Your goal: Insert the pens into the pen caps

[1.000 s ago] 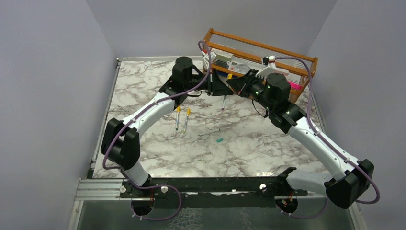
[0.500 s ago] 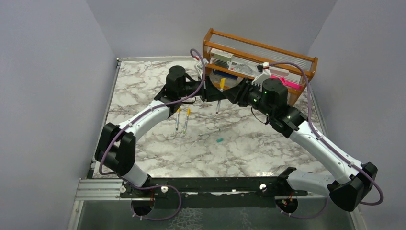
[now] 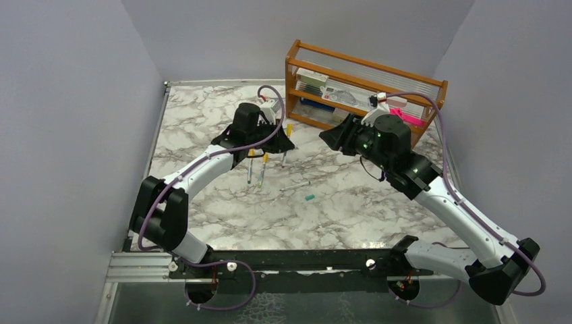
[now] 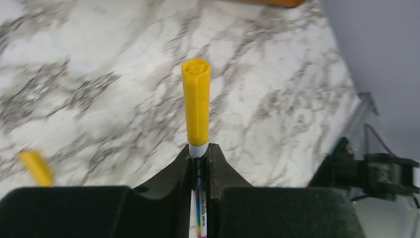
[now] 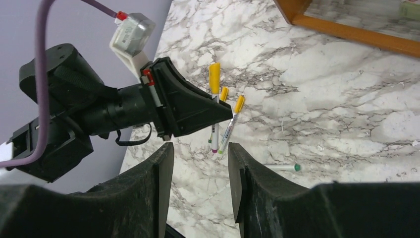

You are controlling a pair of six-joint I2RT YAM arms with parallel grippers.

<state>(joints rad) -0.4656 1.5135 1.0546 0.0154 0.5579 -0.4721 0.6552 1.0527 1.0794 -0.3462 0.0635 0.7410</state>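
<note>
Pen (image 4: pixel 197 149) pinched in left gripper (image 4: pixel 198 163), yellow cap (image 4: pixel 196 101) jutting beyond it; right gripper (image 5: pixel 200 148) spread wide.

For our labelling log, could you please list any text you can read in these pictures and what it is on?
Nothing can be read.
Print on the pen held by the left end effector: blurred.
Labels on boxes in the wooden rack: too small.

Your top camera overlooks the whole table (image 3: pixel 351 209) from its near edge. Left wrist sits close, seemingly tilted downward; right wrist shares its yellow-capped pen (image 4: pixel 196 106) mid-frame.
</note>
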